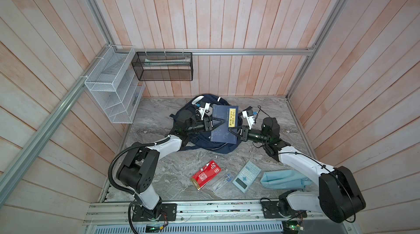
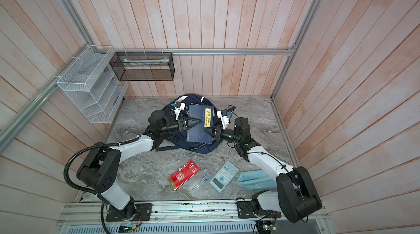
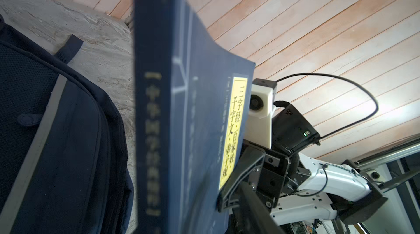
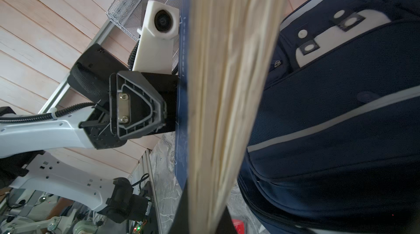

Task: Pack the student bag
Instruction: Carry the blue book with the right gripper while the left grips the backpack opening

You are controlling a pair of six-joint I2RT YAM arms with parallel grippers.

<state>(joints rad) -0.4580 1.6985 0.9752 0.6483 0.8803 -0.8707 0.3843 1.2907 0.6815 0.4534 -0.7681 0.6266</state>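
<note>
The student bag (image 1: 223,149) lies at the back of the worktop (image 1: 170,164), partly hidden by a blue book (image 1: 223,120) that the right fingers (image 3: 246,169) clench by its pages; the left fingers (image 4: 136,110) sit at its spine, grip unclear, and a calculator (image 1: 246,176) and pouch (image 1: 281,179) lie well apart.

Book (image 1: 223,123) over bag (image 1: 225,148), perhaps touching; calculator (image 1: 246,176) in front.

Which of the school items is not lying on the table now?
The dark blue book with the yellow label: it is raised over the student bag; the red packet, clear case, calculator and light-blue pouch lie on the table.
</note>
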